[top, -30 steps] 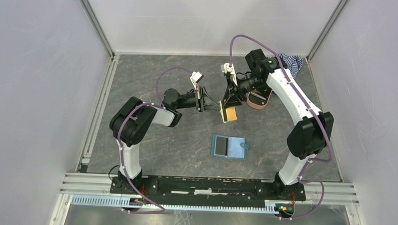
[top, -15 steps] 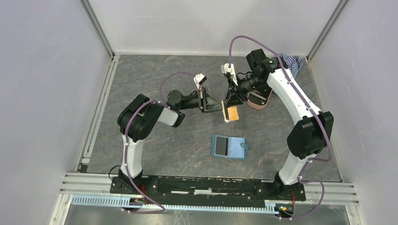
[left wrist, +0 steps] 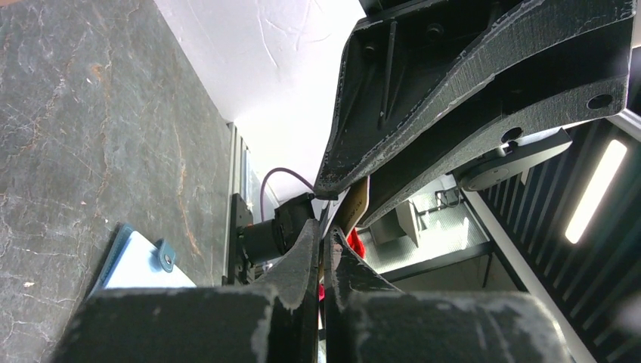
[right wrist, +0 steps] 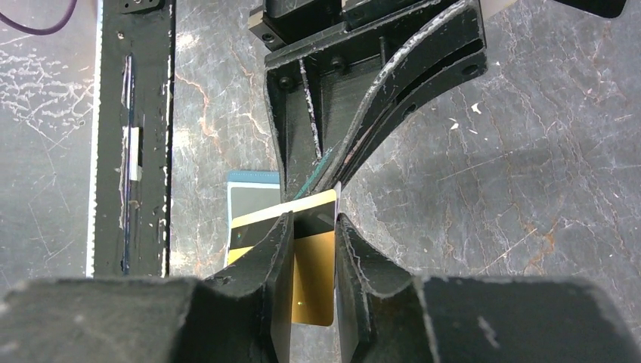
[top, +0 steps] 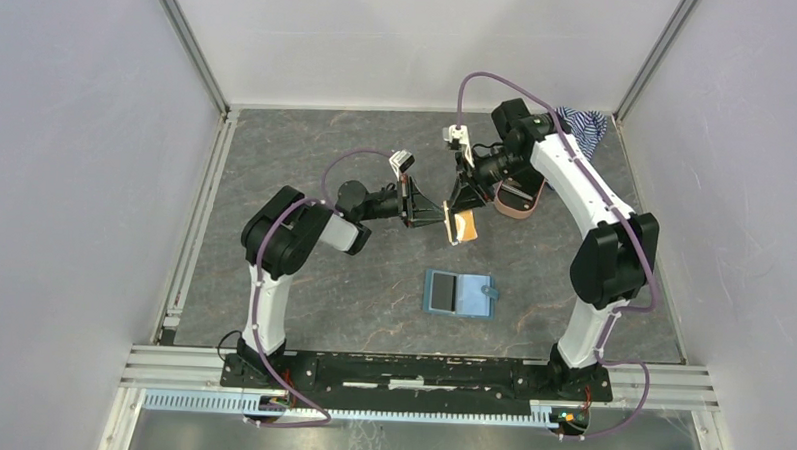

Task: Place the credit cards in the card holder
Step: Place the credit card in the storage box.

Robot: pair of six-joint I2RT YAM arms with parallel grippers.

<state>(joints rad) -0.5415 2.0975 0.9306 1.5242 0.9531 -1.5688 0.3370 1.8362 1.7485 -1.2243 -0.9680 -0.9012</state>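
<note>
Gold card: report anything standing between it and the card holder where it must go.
Nothing visible stands in the way. The gold card is up in the air where the left pincer and right pincer meet; the card holder lies open on the table nearer the bases, nothing lying between.

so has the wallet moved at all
No. The wallet sits in the same spot, just as far from the black base rail.
</note>
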